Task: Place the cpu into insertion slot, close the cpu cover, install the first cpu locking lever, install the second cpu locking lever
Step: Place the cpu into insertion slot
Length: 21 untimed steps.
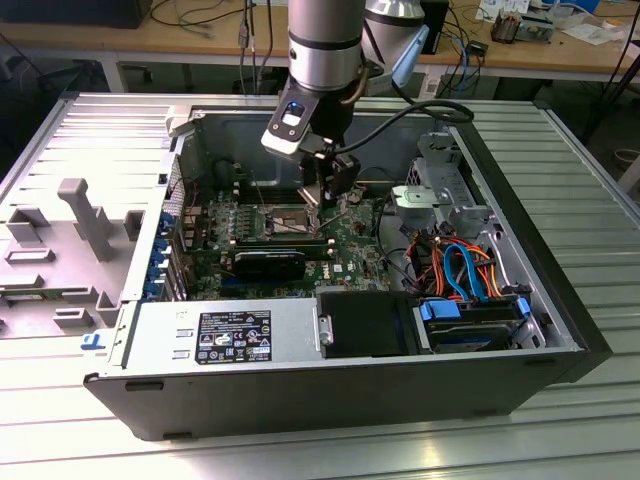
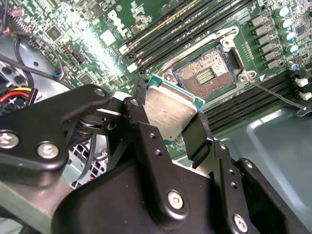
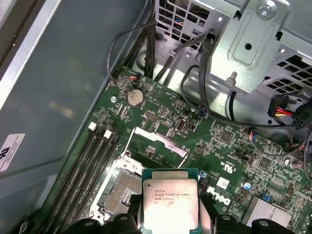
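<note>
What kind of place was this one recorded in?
Likely a robotics or electronics lab: an opened computer case lies on a ribbed metal table, cluttered workbenches stand behind, and the gripper holds the cpu.

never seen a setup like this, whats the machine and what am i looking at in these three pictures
The exterior view shows a grey robot arm reaching down into an open dark desktop computer case lying on a ribbed metal table. Both wrist views come from cameras riding on the arm, looking at the green motherboard inside the case. The black two-fingered gripper at the arm's end is shut on the cpu, a small flat square chip with a silvery top, held above the board. Close by is the insertion slot, a square dark socket with a metal rim, with nothing in it. The cpu cover, a thin silvery metal frame, stands open.
</note>
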### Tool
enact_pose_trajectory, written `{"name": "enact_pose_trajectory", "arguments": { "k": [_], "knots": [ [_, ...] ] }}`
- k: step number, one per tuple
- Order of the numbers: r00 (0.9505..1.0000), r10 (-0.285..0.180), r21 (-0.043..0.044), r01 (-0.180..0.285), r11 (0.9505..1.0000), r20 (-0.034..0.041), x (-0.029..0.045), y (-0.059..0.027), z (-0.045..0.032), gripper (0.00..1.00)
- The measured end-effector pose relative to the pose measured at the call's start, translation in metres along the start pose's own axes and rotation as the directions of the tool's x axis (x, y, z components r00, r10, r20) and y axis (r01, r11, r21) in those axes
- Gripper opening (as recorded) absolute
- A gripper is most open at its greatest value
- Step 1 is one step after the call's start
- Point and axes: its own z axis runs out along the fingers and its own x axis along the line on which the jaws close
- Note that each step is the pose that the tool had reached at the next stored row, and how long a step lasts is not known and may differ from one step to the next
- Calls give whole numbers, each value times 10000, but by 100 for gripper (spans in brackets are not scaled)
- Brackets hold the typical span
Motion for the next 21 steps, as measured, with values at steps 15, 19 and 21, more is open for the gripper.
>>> {"name": "enact_pose_trajectory", "arguments": {
  "k": [15,19,21],
  "knots": [
    [9992,389,13,-389,9992,6,0,0,18,55],
    [9992,404,13,-404,9992,6,0,0,20,55],
    [9991,430,14,-430,9991,6,0,0,31,55]
  ]
}}
